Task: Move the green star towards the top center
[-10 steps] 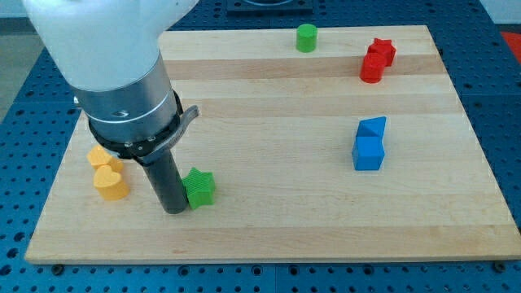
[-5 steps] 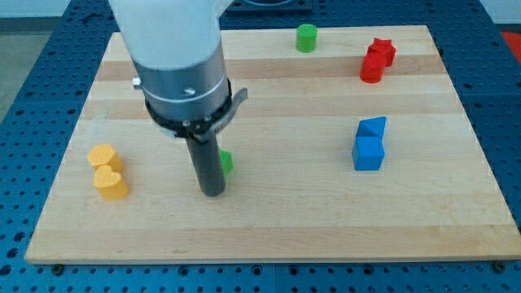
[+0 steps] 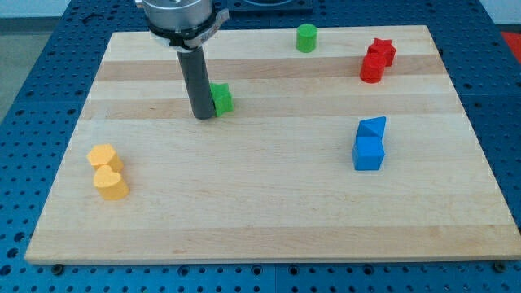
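The green star [image 3: 221,98] lies on the wooden board [image 3: 269,195], left of centre in the upper half, partly hidden behind the rod. My tip [image 3: 204,116] rests on the board right against the star's left and lower side, touching it. The dark rod rises from there to the arm's grey collar at the view's top edge.
A green cylinder [image 3: 306,37] stands at the top centre. A red star [image 3: 381,51] and a red cylinder [image 3: 371,68] sit at the top right. Two blue blocks [image 3: 369,144] are at the right. A yellow hexagon [image 3: 103,155] and a yellow heart [image 3: 110,183] lie at the lower left.
My tip and the green star have moved together from the lower left of the board up and to the right, towards the view's top.
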Controlling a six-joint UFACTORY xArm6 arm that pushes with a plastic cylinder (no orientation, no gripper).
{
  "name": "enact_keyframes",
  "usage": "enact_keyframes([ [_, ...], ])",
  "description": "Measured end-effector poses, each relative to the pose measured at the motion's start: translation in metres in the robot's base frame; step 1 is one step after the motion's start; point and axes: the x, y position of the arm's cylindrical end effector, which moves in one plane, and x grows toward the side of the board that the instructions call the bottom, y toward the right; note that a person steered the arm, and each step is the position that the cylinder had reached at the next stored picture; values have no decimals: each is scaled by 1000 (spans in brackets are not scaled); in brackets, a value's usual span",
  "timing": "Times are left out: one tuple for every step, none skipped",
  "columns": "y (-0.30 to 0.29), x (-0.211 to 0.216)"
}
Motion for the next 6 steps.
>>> enact_keyframes([
  [0, -13],
  [6, -10],
  [20, -7],
  [27, -7],
  [31, -14],
  [45, -28],
])
